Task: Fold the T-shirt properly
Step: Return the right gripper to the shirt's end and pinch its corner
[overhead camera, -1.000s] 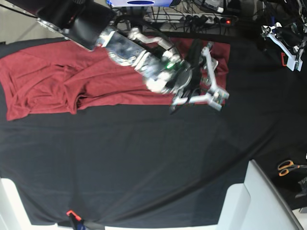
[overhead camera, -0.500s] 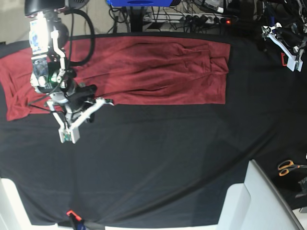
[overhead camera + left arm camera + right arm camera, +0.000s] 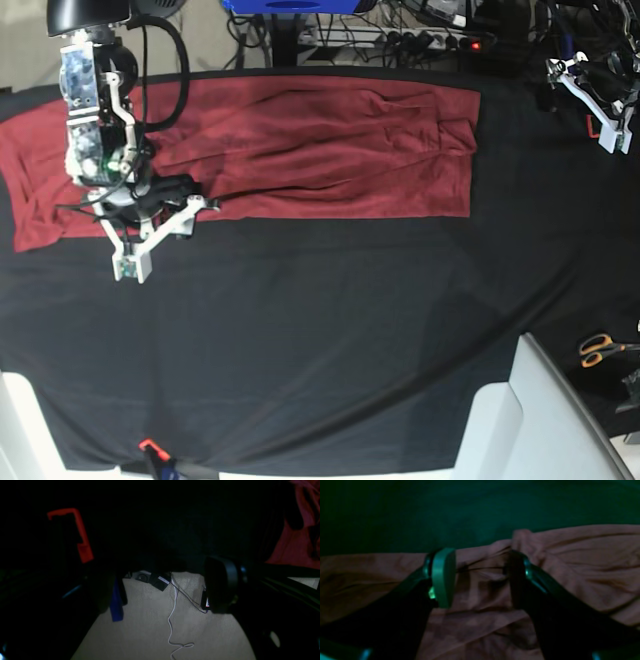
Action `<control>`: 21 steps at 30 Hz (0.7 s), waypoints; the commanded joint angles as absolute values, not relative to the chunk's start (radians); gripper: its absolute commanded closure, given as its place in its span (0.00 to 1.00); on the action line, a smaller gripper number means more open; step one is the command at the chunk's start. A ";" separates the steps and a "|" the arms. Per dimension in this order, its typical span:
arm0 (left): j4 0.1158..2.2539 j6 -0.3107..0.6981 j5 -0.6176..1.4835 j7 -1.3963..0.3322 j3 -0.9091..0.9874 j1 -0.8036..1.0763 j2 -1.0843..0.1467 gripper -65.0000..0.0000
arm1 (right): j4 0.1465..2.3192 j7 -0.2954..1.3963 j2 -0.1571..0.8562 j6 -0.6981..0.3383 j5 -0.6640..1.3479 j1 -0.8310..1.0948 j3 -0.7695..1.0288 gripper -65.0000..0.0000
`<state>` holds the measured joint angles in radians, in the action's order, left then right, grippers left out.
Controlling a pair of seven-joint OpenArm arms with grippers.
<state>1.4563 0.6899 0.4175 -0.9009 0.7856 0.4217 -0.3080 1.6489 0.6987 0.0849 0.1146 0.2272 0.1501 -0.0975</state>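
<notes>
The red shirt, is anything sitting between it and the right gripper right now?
Nothing visible is in the way. The right gripper hangs with its jaws apart right over the near edge of the shirt, with only bunched fabric between the fingers. Whether the tips already touch the cloth is not clear. The left gripper is parked off at the far corner.

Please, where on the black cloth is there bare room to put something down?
The widest free patch of the black cloth table cover lies between the long lower edge of the maroon long-sleeved knit T-shirt and the white blocks at the near edge. It is crowded at the shirt's left end, where the right pincer stands open over the fabric.
</notes>
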 commanded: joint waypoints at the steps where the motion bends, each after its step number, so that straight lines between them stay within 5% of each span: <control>1: 1.469 0.698 0.424 -0.888 0.794 0.427 -0.332 0.19 | 1.666 0.665 0.090 0.114 0.211 0.140 -0.093 0.51; 15: 1.469 0.698 0.424 -0.888 0.796 0.426 -0.334 0.19 | 1.523 0.588 0.104 0.119 0.194 0.137 -0.091 0.52; 17: 1.469 0.698 0.424 -0.888 0.796 0.424 -0.334 0.19 | 1.518 0.588 0.105 0.119 0.194 0.137 -0.091 0.59; 21: 1.469 0.698 0.424 -0.888 0.794 0.424 -0.334 0.19 | 1.503 0.588 0.122 0.119 0.194 0.133 -0.090 0.90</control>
<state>1.4563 0.6899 0.4175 -0.9009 0.7856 0.4206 -0.3164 1.4906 0.6041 0.1169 0.1165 0.2008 0.1444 -0.0933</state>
